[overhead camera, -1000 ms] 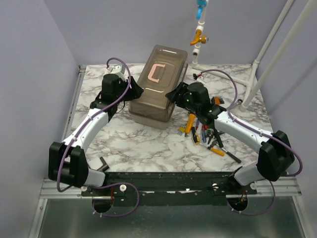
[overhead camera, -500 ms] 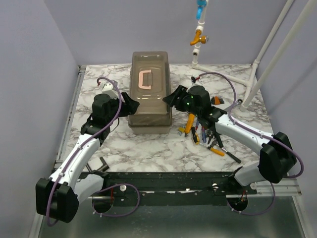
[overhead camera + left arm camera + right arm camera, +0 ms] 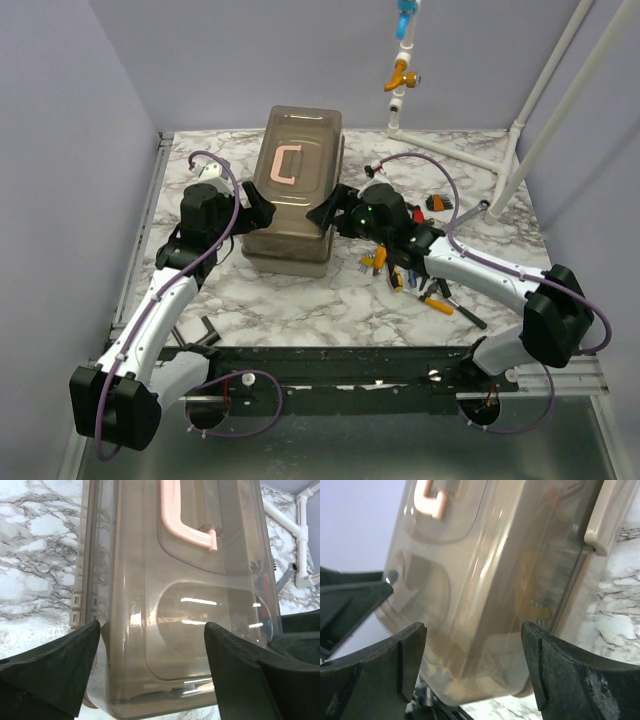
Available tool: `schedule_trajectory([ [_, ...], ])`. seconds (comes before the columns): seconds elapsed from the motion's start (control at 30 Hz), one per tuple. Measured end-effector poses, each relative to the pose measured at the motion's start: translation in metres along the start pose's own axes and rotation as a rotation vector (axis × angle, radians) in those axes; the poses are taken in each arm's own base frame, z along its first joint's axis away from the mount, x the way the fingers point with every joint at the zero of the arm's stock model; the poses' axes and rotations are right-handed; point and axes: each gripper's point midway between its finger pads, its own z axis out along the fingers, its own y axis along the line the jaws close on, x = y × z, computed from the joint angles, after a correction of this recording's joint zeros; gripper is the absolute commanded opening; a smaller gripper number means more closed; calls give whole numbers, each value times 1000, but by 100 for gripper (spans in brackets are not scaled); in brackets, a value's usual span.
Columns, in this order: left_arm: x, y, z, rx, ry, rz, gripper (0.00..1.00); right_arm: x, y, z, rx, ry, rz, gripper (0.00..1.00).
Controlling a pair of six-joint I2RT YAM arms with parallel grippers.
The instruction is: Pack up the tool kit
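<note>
On the table's [image 3: 290,300] far middle, top view, we see one toolbox [image 3: 290,200], closed, with bare marble before it and to its left. One heap of tools [image 3: 412,272] lies just right of it, too tangled to count. The left gripper [image 3: 255,212] and right gripper [image 3: 325,213] flank its near end. Left wrist: two fingers [image 3: 50,670] spread wide astride the toolbox, with one pink handle [image 3: 185,522] beyond. Right wrist: its two fingers [image 3: 575,680] are likewise spread astride it.
</note>
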Motion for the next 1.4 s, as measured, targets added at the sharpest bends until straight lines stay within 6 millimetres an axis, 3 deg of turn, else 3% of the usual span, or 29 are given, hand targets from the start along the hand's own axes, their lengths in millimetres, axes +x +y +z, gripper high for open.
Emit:
schedule_trajectory([
  [0.13, -1, -4, -6, -3, 22, -7, 98, 10, -3, -5, 26, 39, -21, 97],
  [0.23, -14, -12, -13, -2, 16, -2, 98, 3, -5, -14, 36, 33, -36, 100],
  [0.37, -45, -30, -25, 10, -30, 17, 99, -39, -8, -33, 26, -51, -27, 100],
  [0.43, -64, -39, -27, 11, -50, 28, 98, -63, -20, -37, 34, -95, -8, 100],
  [0.5, -80, -46, -23, 10, -60, 42, 98, -87, -35, -41, 26, -140, 13, 100],
  [0.6, -91, -49, -8, -3, -41, 58, 98, -104, -70, -43, 17, -180, 42, 100],
  [0.77, -86, -41, 36, -55, 71, 81, 98, -84, -120, -31, -46, -139, 127, 100],
  [0.97, -59, -21, 79, -111, 204, 94, 96, -58, -148, 9, -214, -68, 264, 100],
  [1.17, -58, -9, 100, -138, 228, 100, 89, -35, -157, 29, -328, -19, 328, 100],
  [1.4, -50, 15, 120, -121, 283, 20, 84, -45, -145, 41, -455, -32, 312, 99],
])
